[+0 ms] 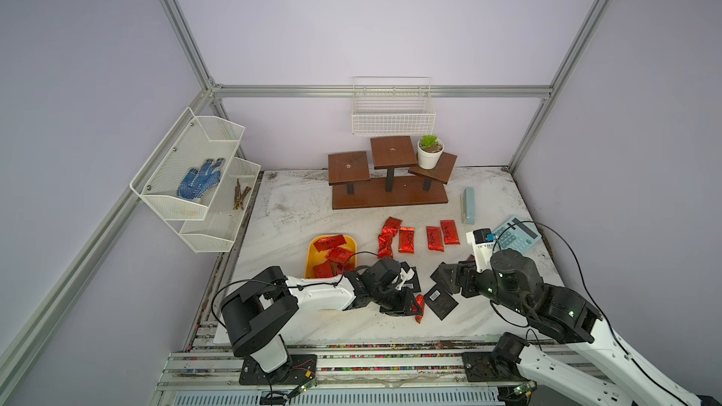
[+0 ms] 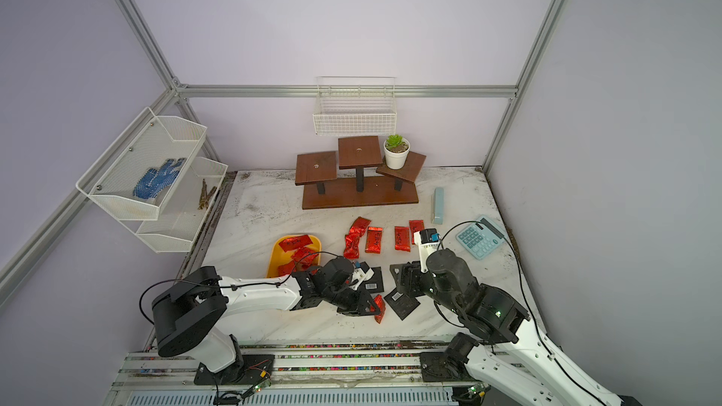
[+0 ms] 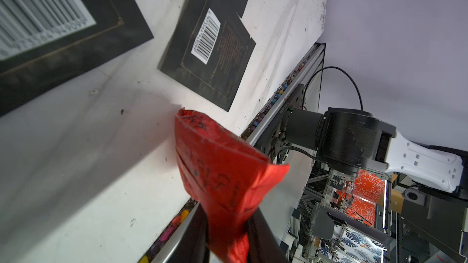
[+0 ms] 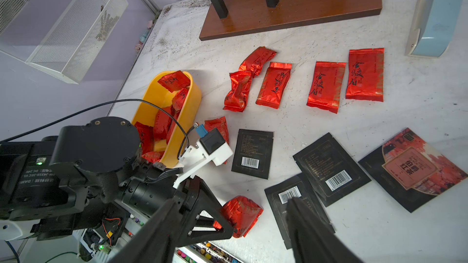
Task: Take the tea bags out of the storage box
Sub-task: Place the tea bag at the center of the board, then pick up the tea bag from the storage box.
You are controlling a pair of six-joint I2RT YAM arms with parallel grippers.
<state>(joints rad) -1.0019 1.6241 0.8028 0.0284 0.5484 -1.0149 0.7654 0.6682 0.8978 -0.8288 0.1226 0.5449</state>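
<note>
My two arms reach over a scuffed white table [image 1: 297, 208]. My left gripper [image 3: 228, 228] is clenched on the end of one red tea bag [image 3: 222, 168] and holds it low over the near middle of the table, well clear of the yellow storage box [image 4: 152, 97], which sits on the left just beyond that arm. My right gripper [image 1: 444, 276] is spread wide and grasps nothing, hovering over the black tea bags [image 4: 253, 148] at the near centre-right. I judge the job a little past halfway. Out on the table are five red bags in a row [image 4: 325, 86] farther back, one more red bag [image 4: 217, 126] just right of the box, the one I hold, and four black squares (one lies face up, showing a red and tan label). In the box I count at least four red bags, perhaps five, because my left arm hides its near end.
</note>
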